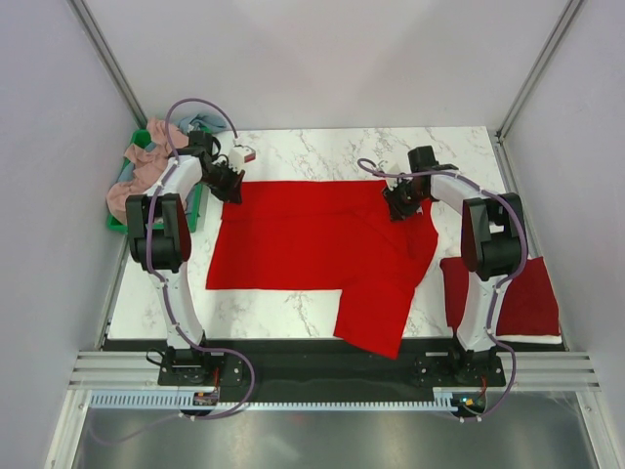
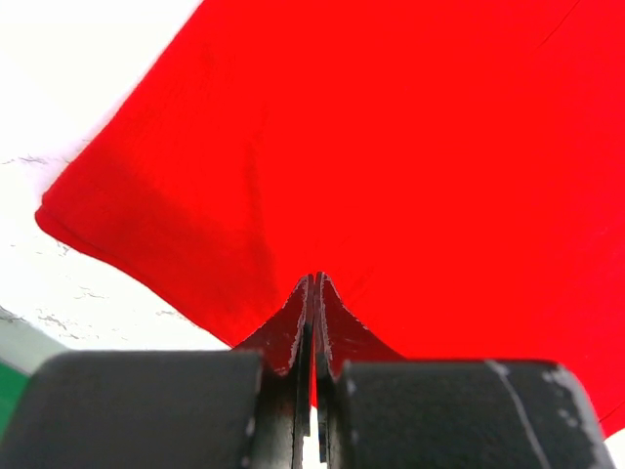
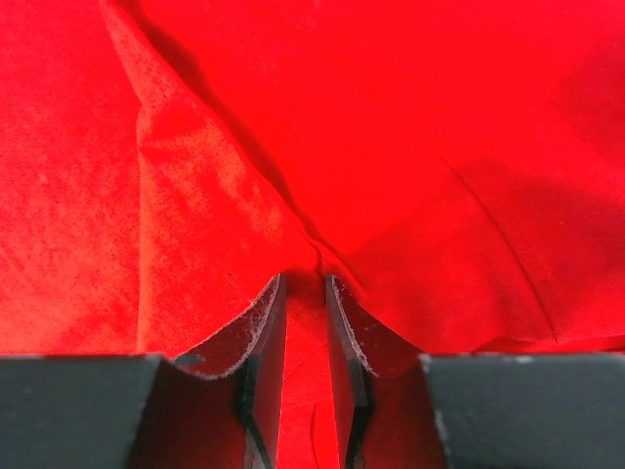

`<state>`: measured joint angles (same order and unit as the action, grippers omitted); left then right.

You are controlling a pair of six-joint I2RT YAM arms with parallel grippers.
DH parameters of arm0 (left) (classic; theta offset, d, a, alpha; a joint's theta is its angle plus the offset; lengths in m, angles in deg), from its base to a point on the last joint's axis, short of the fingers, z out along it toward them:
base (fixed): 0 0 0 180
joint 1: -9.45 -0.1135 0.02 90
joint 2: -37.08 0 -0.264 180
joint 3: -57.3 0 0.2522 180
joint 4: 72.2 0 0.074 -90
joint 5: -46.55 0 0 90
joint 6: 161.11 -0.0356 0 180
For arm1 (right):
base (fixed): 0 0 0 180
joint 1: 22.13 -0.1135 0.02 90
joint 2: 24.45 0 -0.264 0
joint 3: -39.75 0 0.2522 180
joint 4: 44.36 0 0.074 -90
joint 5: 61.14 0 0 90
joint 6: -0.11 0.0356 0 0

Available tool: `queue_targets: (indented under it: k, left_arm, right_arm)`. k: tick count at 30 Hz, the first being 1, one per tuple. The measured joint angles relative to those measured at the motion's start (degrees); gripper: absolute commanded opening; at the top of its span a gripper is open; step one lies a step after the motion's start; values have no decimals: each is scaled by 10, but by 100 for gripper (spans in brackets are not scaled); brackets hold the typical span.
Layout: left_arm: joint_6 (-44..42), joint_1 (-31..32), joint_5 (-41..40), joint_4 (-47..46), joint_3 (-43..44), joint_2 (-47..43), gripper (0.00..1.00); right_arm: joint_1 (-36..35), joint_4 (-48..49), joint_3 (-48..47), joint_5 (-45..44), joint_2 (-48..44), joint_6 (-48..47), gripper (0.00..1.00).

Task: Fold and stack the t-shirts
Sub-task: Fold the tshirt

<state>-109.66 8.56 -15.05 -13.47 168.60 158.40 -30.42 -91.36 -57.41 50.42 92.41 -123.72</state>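
Observation:
A bright red t-shirt [image 1: 312, 244] lies spread on the marble table [image 1: 322, 151], one part hanging toward the front edge. My left gripper [image 1: 230, 186] is at its far left corner, shut on the red fabric [image 2: 322, 176]. My right gripper [image 1: 400, 203] is at the far right edge, part open, with red cloth [image 3: 304, 322] between the fingers. A folded red t-shirt [image 1: 527, 293] lies at the right front. Pink [image 1: 137, 176] and grey-blue [image 1: 200, 122] shirts are heaped in the bin at the left.
A green plastic bin [image 1: 195, 210] stands at the table's far left edge. White walls enclose the table on three sides. The arm bases stand at the near edge.

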Motion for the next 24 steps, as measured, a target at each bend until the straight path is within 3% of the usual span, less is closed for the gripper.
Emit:
queue_targets:
  k: [5, 7, 8, 9, 12, 24]
  left_arm:
    - [0, 0, -3, 0, -2, 0, 2]
    - [0, 0, -4, 1, -5, 0, 2]
    - [0, 0, -5, 0, -7, 0, 2]
    - [0, 0, -6, 1, -9, -1, 2]
    - [0, 3, -13, 1, -20, -4, 3]
    - [0, 22, -28, 4, -38, -23, 2]
  right_arm:
    - [2, 16, 4, -7, 0, 1, 33]
    - [3, 20, 4, -10, 0, 0, 29]
    - [3, 22, 4, -11, 0, 0, 25]
    - [3, 24, 4, -14, 0, 0, 14]
    - [3, 28, 4, -21, 0, -1, 1]
    - [-2, 34, 26, -33, -46, 0, 0]
